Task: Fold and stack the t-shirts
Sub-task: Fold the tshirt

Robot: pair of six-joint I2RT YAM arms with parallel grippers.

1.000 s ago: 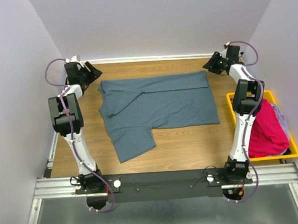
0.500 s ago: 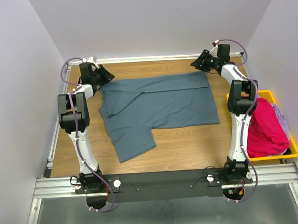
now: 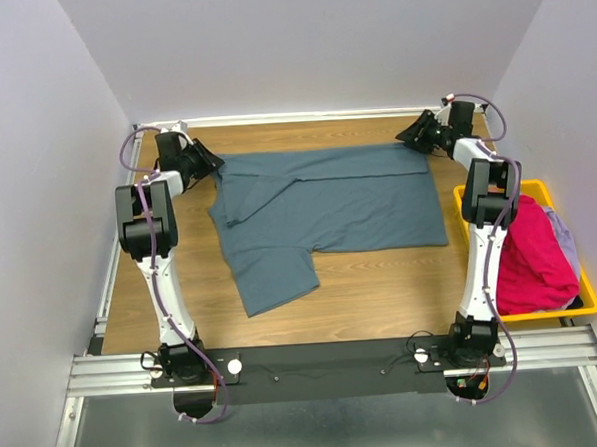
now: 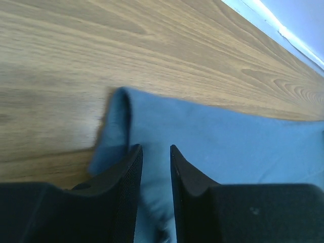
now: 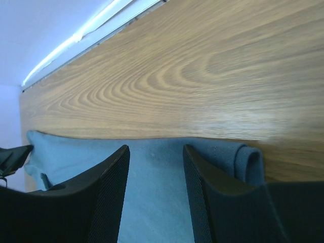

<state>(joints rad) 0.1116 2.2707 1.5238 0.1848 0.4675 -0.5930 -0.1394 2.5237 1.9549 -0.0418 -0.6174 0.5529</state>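
**Left pincer (image 4: pixel 156 148) is partly open at the slate t-shirt (image 3: pixel 327 202)**

Its fingers are apart at the far left corner; the shirt is lying spread on the bench (image 3: pixel 382 289). Right pincer (image 5: pixel 154 148) is straddling the far right corner, fingers apart; whether it is gripping, I cannot tell
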